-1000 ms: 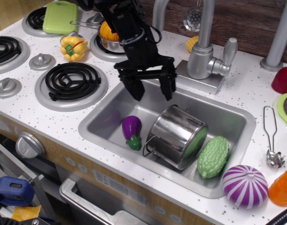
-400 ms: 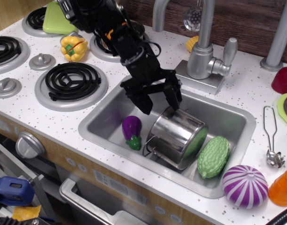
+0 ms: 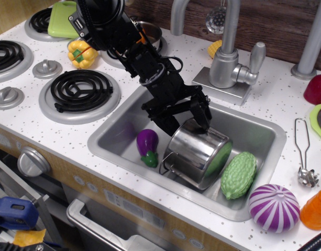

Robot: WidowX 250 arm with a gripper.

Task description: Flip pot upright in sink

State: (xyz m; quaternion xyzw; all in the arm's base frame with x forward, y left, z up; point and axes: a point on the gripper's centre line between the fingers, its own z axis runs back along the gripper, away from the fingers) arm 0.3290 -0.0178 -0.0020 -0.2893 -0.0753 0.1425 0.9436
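Note:
The shiny steel pot [image 3: 198,154] lies tilted on its side in the silver sink [image 3: 109,128], its mouth facing up and left, a wire loop handle at its lower left. My black gripper [image 3: 185,121] is open, its fingers [image 3: 168,125] straddling the pot's upper left edge, one on each side. Whether the fingertips touch the pot I cannot tell.
A purple eggplant [image 3: 147,145] lies left of the pot and a green bumpy gourd [image 3: 238,174] right of it, both in the sink. The faucet [image 3: 228,63] stands behind. Burners [image 3: 80,91] are at left; a purple-white onion [image 3: 274,207] sits on the front right counter.
My gripper has moved down and to the right, from above the sink's back rim to the pot's upper edge. It stays open. The pot has not moved.

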